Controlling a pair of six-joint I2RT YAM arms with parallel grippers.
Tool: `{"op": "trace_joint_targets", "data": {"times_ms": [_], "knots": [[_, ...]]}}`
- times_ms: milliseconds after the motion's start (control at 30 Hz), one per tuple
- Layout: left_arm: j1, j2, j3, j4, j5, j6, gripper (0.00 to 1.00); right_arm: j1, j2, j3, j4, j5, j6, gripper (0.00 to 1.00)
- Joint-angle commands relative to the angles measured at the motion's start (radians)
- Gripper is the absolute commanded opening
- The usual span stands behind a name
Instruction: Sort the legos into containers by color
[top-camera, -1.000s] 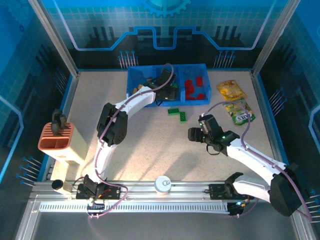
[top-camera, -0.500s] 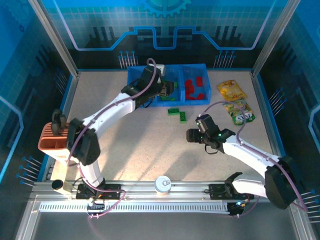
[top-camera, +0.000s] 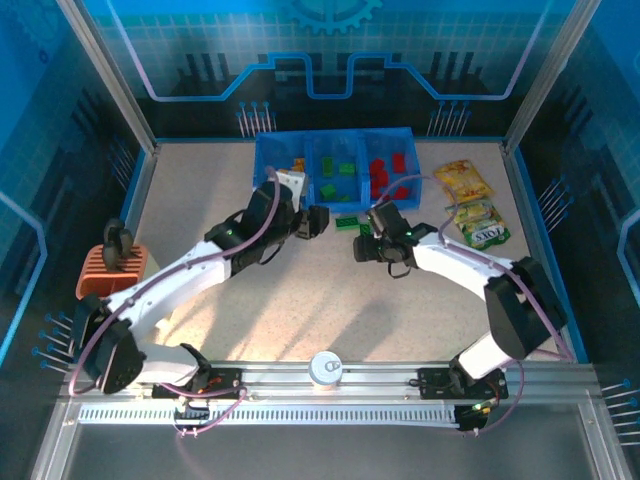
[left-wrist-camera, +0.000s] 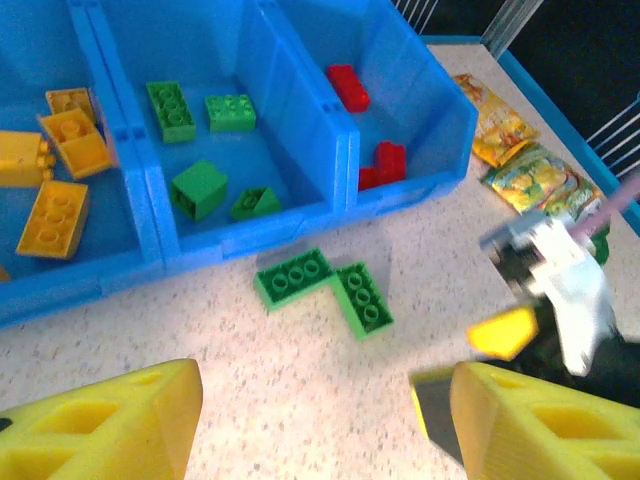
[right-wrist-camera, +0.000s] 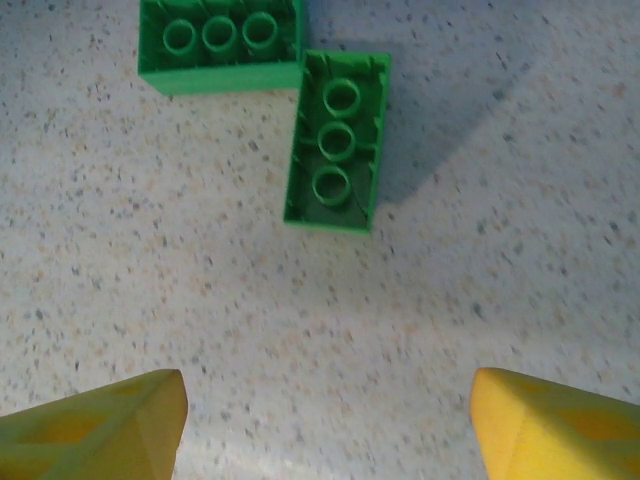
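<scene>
Legos in green, two of them (right-wrist-camera: 337, 140), lie corner to corner on the speckled table (right-wrist-camera: 500, 300), in the upper middle of the right wrist frame, just in front of the blue tray (left-wrist-camera: 250, 235). Right gripper (right-wrist-camera: 325, 430) hovers above them with its fingers wide apart. Left gripper (left-wrist-camera: 320, 430) is spread too and holds nothing. In the tray, yellow bricks (left-wrist-camera: 58, 210) lie left, green bricks (left-wrist-camera: 198, 188) in the middle and red bricks (left-wrist-camera: 347, 87) right.

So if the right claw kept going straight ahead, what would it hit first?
Most likely the nearer green brick, lying on the table straight ahead of the open right gripper. A second green brick sits just beyond, leftward. Height is hard to judge.
</scene>
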Motion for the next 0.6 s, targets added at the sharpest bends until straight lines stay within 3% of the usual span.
{"op": "trace_joint_targets", "data": {"times_ms": [0,567], "knots": [[-0.008,-0.098,-0.081,0.034,-0.036,-0.039,0.67,-0.004,0.086,0.081,-0.035,0.008,-0.038,0.74],[-0.018,-0.441,-0.416,-0.089,-0.105,-0.167,0.67,-0.039,0.356,0.275,-0.089,0.059,-0.027,0.58]]}}
